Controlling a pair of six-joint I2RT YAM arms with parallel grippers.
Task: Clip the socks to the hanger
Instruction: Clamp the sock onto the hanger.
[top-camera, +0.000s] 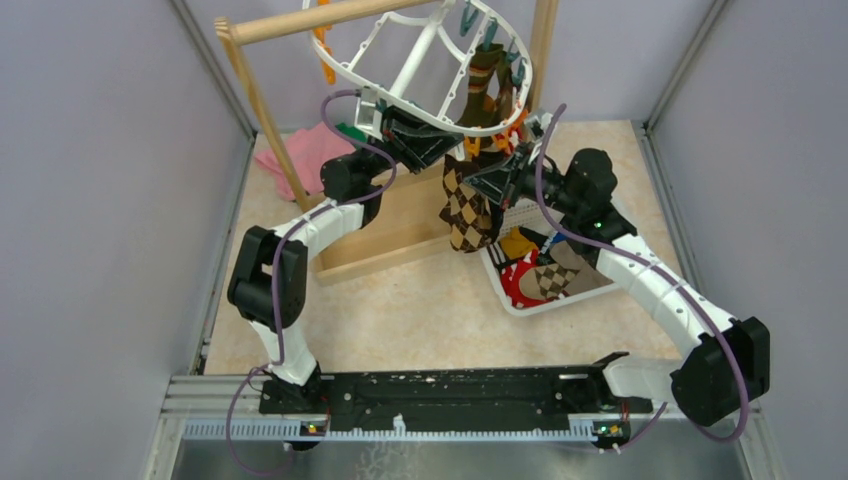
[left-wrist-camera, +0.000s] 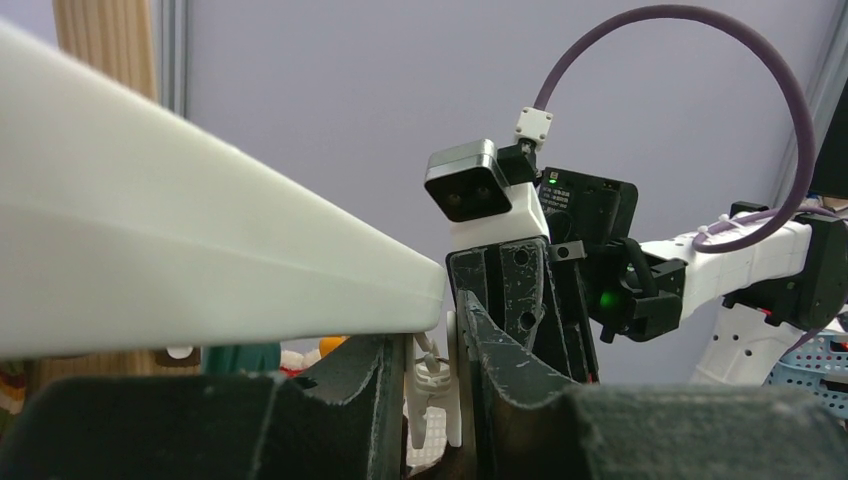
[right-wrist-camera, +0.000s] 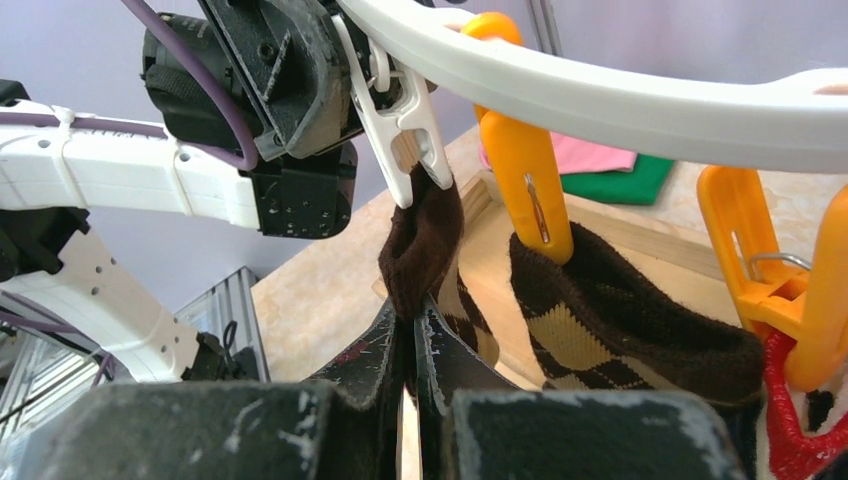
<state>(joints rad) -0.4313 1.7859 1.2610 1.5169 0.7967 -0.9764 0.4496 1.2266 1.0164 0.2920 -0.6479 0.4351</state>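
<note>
The white oval hanger (top-camera: 400, 75) hangs tilted from the wooden rack, and its rim (right-wrist-camera: 620, 95) crosses the right wrist view. My left gripper (left-wrist-camera: 435, 340) is shut on a white clip (left-wrist-camera: 437, 385) under that rim, squeezing its handles. The same clip (right-wrist-camera: 400, 115) has the brown cuff of an argyle sock (right-wrist-camera: 425, 240) at its mouth. My right gripper (right-wrist-camera: 413, 312) is shut on that cuff from below, and the sock (top-camera: 466, 208) dangles under both grippers. A second argyle sock (right-wrist-camera: 620, 320) hangs from an orange clip (right-wrist-camera: 525, 180).
A white perforated basket (top-camera: 590, 287) with several socks sits at the right, under my right arm. Folded pink (top-camera: 305, 150) and green cloths lie behind the wooden rack's base (top-camera: 400, 235). Another orange clip (right-wrist-camera: 790, 270) holds a red sock (right-wrist-camera: 795, 430).
</note>
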